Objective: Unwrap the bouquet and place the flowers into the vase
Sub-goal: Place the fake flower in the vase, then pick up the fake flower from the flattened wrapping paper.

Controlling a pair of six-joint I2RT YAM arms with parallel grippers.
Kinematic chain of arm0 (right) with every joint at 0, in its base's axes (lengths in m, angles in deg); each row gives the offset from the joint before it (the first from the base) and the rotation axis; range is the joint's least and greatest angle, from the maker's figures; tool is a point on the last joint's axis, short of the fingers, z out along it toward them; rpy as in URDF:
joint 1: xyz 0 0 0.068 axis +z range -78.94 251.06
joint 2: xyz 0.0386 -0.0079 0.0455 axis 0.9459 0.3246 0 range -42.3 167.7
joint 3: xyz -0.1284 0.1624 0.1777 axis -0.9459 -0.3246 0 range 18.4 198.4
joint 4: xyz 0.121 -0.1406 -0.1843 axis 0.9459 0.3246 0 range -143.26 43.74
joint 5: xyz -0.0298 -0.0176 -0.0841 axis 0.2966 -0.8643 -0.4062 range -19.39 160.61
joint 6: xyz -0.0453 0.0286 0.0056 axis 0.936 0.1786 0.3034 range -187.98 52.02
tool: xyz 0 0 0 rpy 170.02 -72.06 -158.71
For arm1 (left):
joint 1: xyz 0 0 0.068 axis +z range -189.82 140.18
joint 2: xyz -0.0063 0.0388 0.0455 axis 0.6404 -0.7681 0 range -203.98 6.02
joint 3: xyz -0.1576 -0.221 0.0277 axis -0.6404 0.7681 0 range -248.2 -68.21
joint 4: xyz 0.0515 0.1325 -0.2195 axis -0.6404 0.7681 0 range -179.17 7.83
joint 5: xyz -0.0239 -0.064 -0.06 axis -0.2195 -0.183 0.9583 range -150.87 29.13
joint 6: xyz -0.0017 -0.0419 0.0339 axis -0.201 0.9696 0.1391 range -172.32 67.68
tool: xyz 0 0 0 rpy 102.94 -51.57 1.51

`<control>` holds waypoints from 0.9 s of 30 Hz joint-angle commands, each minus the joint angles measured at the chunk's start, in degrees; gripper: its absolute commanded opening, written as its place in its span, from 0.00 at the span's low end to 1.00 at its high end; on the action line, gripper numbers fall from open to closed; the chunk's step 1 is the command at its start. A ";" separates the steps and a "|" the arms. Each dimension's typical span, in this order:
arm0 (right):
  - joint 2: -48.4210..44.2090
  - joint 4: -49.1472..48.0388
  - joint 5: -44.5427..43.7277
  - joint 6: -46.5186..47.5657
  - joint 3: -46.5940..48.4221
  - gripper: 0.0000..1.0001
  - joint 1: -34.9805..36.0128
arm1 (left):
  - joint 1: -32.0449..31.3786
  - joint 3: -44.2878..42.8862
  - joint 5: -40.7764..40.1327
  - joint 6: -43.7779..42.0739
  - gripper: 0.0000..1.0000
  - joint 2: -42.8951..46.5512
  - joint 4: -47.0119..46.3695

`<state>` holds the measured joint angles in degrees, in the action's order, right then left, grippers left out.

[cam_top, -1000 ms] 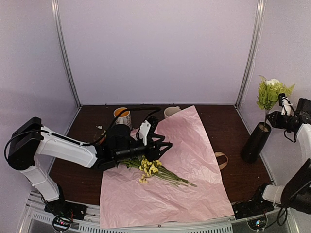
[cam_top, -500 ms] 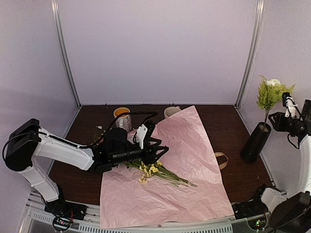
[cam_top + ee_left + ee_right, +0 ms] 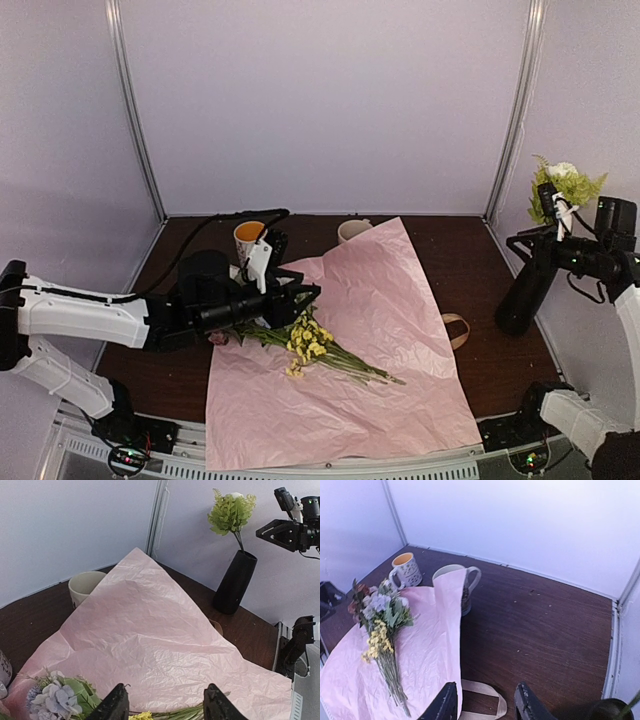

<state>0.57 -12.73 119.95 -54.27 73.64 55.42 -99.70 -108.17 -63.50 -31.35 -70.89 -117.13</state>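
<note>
The bouquet lies unwrapped: the flowers [image 3: 312, 347] rest on the spread pink paper [image 3: 385, 320], heads to the left, stems to the right. They also show in the right wrist view, flowers [image 3: 381, 625]. My left gripper [image 3: 303, 292] hovers part open well above the flower heads, and its fingertips [image 3: 116, 706] have nothing between them. The black vase [image 3: 526, 292] stands at the right with one green and white flower [image 3: 562, 186] in it. My right gripper [image 3: 522, 240] is part open and empty beside the vase, high above the table; its fingertips [image 3: 446, 705] frame the beige ribbon loop on the table.
A beige ribbon loop [image 3: 456, 330] lies loose on the table by the paper's right edge. A mug with an orange inside [image 3: 252, 239] and a cream mug [image 3: 351, 230] stand at the back. Walls close the booth on three sides.
My right gripper has opened and shifted left, off the stem of the flower now standing in the vase. My left arm has drawn back to the left over the flower heads.
</note>
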 commanded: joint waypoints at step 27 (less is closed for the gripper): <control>48.19 -11.72 -26.08 11.15 5.49 0.17 75.50 | 0.46 6.51 -26.42 24.17 0.51 20.69 40.95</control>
<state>44.98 -21.25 98.64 -40.37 75.35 129.98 -99.63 -102.14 -85.67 -10.02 -52.64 -76.98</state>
